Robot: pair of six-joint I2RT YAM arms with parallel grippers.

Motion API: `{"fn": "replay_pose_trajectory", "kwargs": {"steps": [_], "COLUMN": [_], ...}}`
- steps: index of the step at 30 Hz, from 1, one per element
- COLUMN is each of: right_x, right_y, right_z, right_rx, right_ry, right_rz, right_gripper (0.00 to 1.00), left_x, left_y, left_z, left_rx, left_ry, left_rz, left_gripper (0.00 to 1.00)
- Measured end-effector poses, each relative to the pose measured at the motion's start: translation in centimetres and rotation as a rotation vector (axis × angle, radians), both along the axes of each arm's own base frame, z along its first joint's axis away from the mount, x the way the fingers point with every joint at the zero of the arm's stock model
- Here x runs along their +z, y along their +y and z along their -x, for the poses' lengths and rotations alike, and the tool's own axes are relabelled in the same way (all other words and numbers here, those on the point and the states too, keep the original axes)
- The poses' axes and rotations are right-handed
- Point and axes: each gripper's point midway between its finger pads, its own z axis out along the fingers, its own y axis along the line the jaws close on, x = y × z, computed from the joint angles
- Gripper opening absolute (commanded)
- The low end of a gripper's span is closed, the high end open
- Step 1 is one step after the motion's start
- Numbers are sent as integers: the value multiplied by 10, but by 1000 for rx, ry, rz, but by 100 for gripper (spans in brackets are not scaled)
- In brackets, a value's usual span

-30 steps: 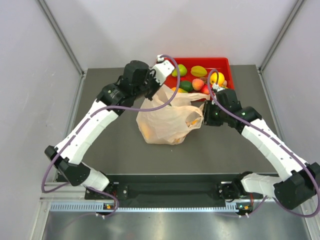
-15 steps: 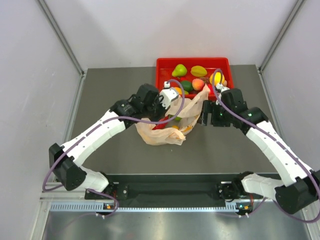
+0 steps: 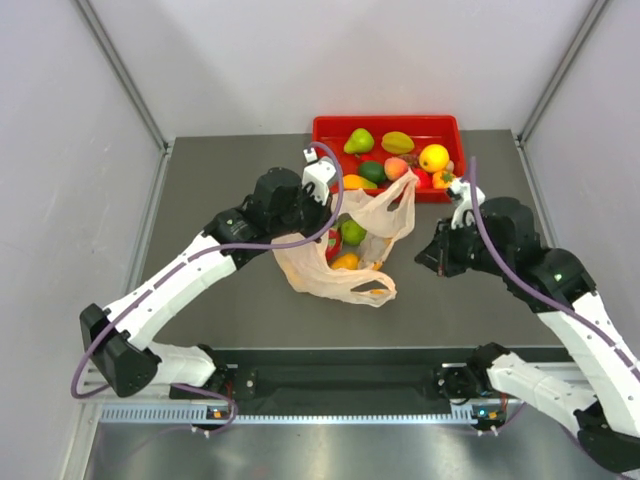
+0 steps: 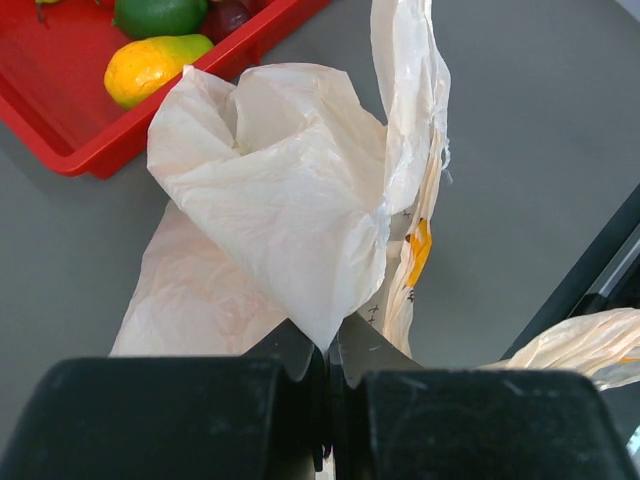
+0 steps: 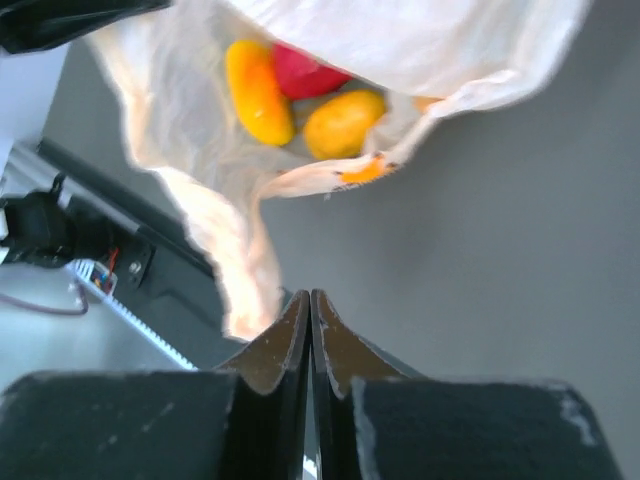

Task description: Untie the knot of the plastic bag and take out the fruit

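The peach plastic bag (image 3: 345,262) lies slumped and open mid-table. My left gripper (image 3: 322,226) is shut on a fold of its upper edge, seen close in the left wrist view (image 4: 330,345) with the bag (image 4: 290,190) bunched above the jaws. One handle loop (image 3: 398,196) hangs free toward the tray; no knot shows. Fruit inside the bag: a green one (image 3: 352,232), a red one (image 3: 333,246) and an orange one (image 3: 346,262). My right gripper (image 3: 421,258) is shut and empty, right of the bag, above the table (image 5: 310,300). The right wrist view shows the bag's mouth (image 5: 210,200) with yellow (image 5: 258,90), red (image 5: 305,72) and orange (image 5: 342,122) fruit.
A red tray (image 3: 330,128) at the back holds several more toy fruits; its corner shows in the left wrist view (image 4: 90,150). Grey walls enclose the table on three sides. A black rail (image 3: 340,378) runs along the near edge.
My right gripper has let go of the bag and pulled back to the right and nearer. The bag has sagged open, showing the fruit. My left gripper keeps its hold, shifted nearer.
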Motion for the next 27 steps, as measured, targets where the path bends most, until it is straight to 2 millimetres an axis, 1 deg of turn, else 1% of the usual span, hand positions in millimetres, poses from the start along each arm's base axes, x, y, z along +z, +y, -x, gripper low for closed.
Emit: {"fn": "replay_pose_trajectory", "kwargs": {"steps": [2,6,7,8,9,10,11,13,15,18,21,22,24,25,27], "right_x": [3,-5,-8,-13,-18,-24,-29,-37,-39,-34,-34,-35,-37,-38,-43], "right_y": [16,51,60,68,74,78,81,85,88,94,106,111,124,131,144], "right_z": [7,12,11,8,3,-1,-6,-13,-17,-16,-5,2,23,34,54], "right_rx": [61,151,167,170,168,172,166,172,186,227,295,326,402,439,504], "right_ry": [-14,-25,-26,-22,-21,-20,-17,-16,-22,-33,-34,-32,-23,-17,4], "right_rz": [-18,0,11,25,44,65,81,121,143,147,149,148,145,143,152], "right_gripper": [0,1,26,44,54,70,76,82,82,79,69,60,49,33,17], "left_x": [0,-5,-7,-9,-10,-12,-14,-19,-20,-22,-24,-25,-24,-23,-20], "left_y": [-1,-1,-1,-2,-2,-2,-2,-1,-1,0,3,4,6,7,8], "left_z": [-1,-4,-4,-4,-4,-4,-3,-2,-2,-3,-6,-8,-11,-12,-17], "left_rx": [17,49,54,57,60,62,65,68,70,81,103,113,130,137,153], "left_ry": [12,35,45,52,56,62,67,79,83,82,80,78,74,72,67], "left_rz": [12,20,23,25,27,29,29,25,24,20,14,13,17,21,33], "left_gripper": [0,0,0,0,0,0,0,0,0,0,0,0,0,0,0]}}
